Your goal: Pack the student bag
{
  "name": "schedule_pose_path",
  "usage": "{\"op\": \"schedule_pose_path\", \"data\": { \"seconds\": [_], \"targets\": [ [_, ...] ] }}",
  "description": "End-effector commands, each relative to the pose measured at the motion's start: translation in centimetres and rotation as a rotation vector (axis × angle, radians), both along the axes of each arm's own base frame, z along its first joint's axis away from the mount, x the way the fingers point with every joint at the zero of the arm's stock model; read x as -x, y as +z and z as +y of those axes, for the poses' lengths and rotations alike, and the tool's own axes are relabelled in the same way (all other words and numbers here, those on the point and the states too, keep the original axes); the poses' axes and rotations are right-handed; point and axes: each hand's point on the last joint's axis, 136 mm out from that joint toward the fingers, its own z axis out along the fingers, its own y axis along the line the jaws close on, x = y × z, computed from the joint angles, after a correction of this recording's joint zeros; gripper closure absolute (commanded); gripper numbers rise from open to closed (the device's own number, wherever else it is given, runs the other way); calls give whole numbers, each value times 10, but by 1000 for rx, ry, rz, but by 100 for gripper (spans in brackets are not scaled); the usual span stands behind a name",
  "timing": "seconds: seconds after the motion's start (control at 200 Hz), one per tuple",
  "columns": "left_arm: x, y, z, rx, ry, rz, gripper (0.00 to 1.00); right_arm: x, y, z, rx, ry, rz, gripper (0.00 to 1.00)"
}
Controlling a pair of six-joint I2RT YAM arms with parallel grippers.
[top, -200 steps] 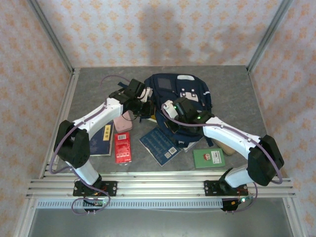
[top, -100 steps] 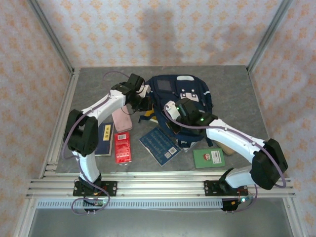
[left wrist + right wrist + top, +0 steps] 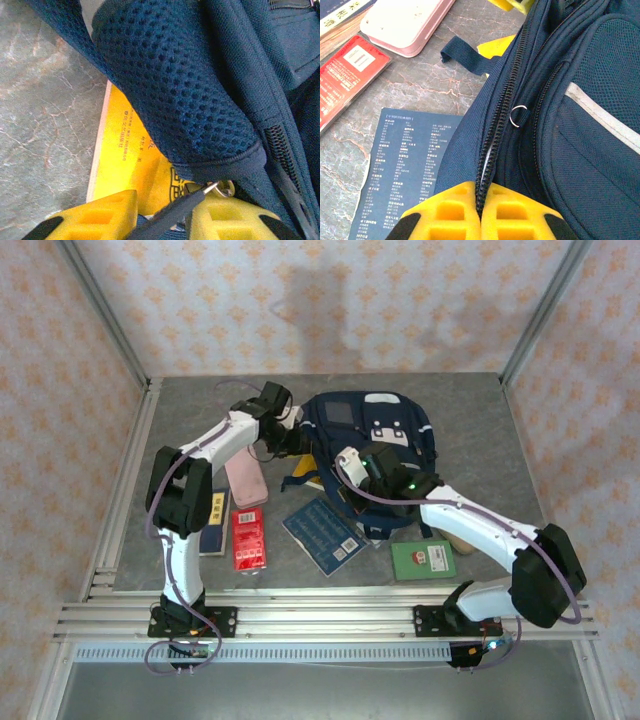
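Observation:
The student bag (image 3: 375,430) lies flat at the back middle of the table, navy with white patches. My left gripper (image 3: 290,440) is at the bag's left side. Its yellow fingers (image 3: 105,215) stand apart, and a dark zipper pull (image 3: 175,207) with a metal ring (image 3: 225,189) lies loosely across the gap under the mesh strap (image 3: 180,85). My right gripper (image 3: 350,465) is at the bag's near-left edge. It (image 3: 480,192) is shut on the bag's zipper edge (image 3: 492,145), and the zipper is slightly parted above the fingers.
A yellow book (image 3: 125,145) lies partly under the bag. In front of the bag and to its left lie a blue book (image 3: 322,535), a pink case (image 3: 245,480), a red booklet (image 3: 247,538), a dark book (image 3: 212,520) and a green book (image 3: 422,560). Frame rails border the table.
The left arm has reached further back along the bag's left side and its jaws have parted off the zipper pull. The right gripper has shifted slightly, still pinching the zipper edge.

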Motion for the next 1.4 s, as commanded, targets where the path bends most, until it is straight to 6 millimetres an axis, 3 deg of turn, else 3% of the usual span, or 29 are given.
{"op": "schedule_pose_path", "data": {
  "seconds": [0.0,0.145,0.175,0.265,0.5,0.846,0.946,1.021,1.186,1.311,1.391],
  "targets": [
    [-24,33,12,13,44,-110,64,-5,27,6,-91,-23,-61,100],
    [-15,47,25,-17,85,-128,60,-13,28,0,-96,-86,-84,100],
    [-12,62,28,-9,101,-156,59,-14,29,0,-100,-100,-88,100],
    [-2,74,37,9,158,-178,57,-18,32,-1,-131,-134,-98,100],
    [38,117,52,64,236,-258,53,-13,27,3,-165,-114,-58,100],
    [112,104,65,71,230,-232,50,4,4,-3,-101,-70,-17,100],
    [127,105,69,71,226,-238,49,8,-4,-5,-95,-79,11,100],
    [136,106,71,73,220,-241,49,10,-9,-5,-99,-79,21,93],
    [154,107,75,60,196,-254,49,11,-11,-8,-136,-113,14,95],
    [165,99,77,48,180,-249,49,16,-13,-4,-157,-109,41,68],
    [170,96,74,65,160,-240,48,15,-9,-4,-177,-133,40,62]
  ]
}}
